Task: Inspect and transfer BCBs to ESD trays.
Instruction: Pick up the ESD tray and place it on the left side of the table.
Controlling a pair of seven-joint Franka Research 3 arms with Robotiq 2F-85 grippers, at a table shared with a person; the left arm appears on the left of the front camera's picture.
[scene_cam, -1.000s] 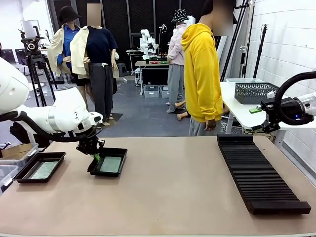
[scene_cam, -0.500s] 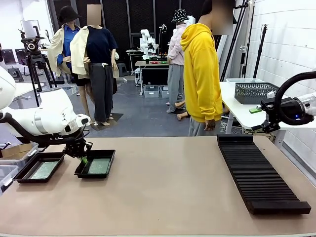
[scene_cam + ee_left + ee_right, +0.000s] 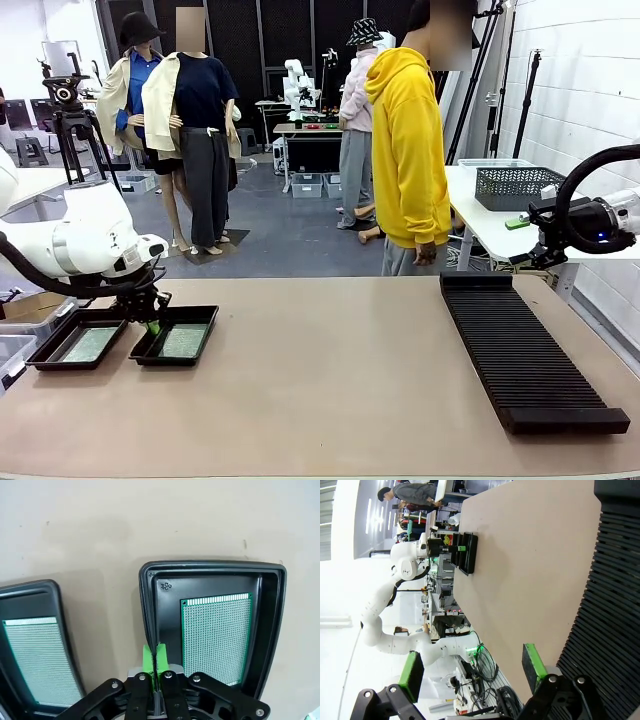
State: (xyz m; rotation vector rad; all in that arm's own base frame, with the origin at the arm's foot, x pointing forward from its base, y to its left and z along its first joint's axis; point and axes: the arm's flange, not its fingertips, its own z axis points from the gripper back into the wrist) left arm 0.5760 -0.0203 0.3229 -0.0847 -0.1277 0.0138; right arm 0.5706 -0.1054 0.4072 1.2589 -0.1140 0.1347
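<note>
Two black ESD trays lie at the table's left. Each holds a green BCB: one board (image 3: pixel 183 341) in the right tray (image 3: pixel 207 326), another (image 3: pixel 88 344) in the left tray (image 3: pixel 45 357). My left gripper (image 3: pixel 152 325) is shut on the right tray's near-left wall. In the left wrist view its green pads (image 3: pixel 154 655) pinch that wall of the tray (image 3: pixel 215 566), beside the board (image 3: pixel 216 635). The other tray (image 3: pixel 55 595) with its board (image 3: pixel 40 660) lies close alongside. My right gripper (image 3: pixel 540 255) hangs open at the far right, its pads (image 3: pixel 470 665) wide apart with nothing between them.
A long black ribbed rack (image 3: pixel 525 345) lies along the table's right side, under my right gripper (image 3: pixel 615 580). A person in a yellow hoodie (image 3: pixel 408 150) stands at the far edge. A grey wire basket (image 3: pixel 515 187) sits on a side table behind.
My left gripper has dragged the right tray leftward across the table until it lies next to the left tray. The right arm has not moved.
</note>
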